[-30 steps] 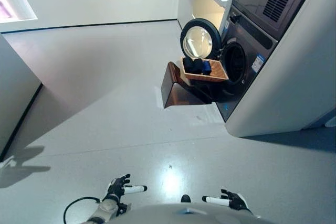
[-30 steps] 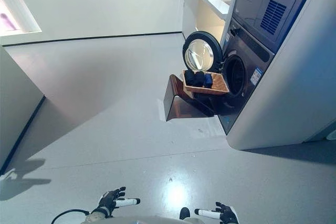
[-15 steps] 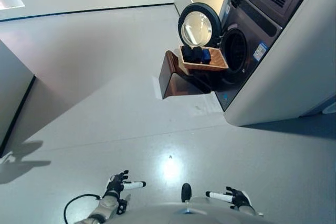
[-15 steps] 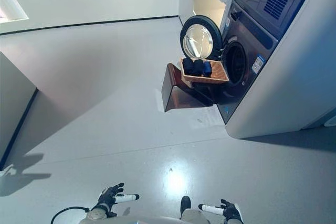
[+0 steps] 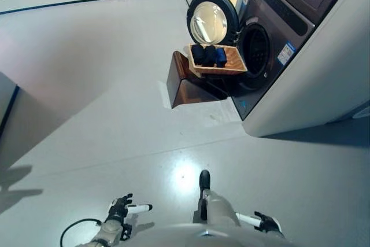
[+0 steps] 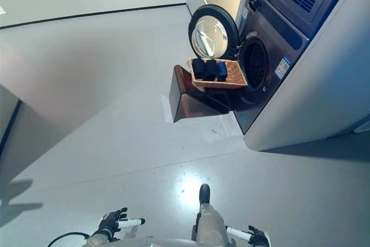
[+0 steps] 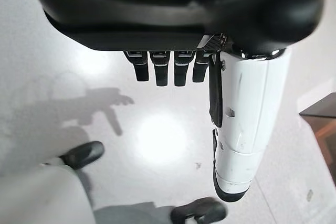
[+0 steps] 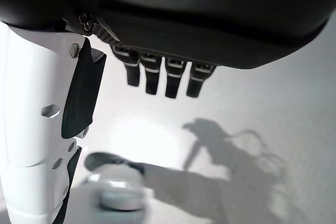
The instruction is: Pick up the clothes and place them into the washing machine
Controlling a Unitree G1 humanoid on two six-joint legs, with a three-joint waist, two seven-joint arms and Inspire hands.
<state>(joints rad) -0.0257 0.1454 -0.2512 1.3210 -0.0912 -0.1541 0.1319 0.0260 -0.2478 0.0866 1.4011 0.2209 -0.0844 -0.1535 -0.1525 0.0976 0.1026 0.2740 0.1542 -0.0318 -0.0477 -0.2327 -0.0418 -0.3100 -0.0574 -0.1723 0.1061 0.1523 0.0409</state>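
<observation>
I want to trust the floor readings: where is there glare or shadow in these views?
Left eye view: a bright glare spot on the floor, dark shadows at the view's left edge. Left wrist view: the same kind of glare beyond the left hand. Right wrist view: a shadow past the right hand.

Dark and blue clothes (image 5: 208, 55) fill a tan (woven) basket (image 5: 234, 62).

No legible text; washing machine (image 5: 272, 44) sticker (image 5: 284, 54) too small.

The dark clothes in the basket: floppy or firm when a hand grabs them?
The dark clothes sit as rounded bundles in the wicker basket, so probably soft and light. A bundle may unroll and trail when lifted. The basket, perched on the brown stand, might shift if dragged.
</observation>
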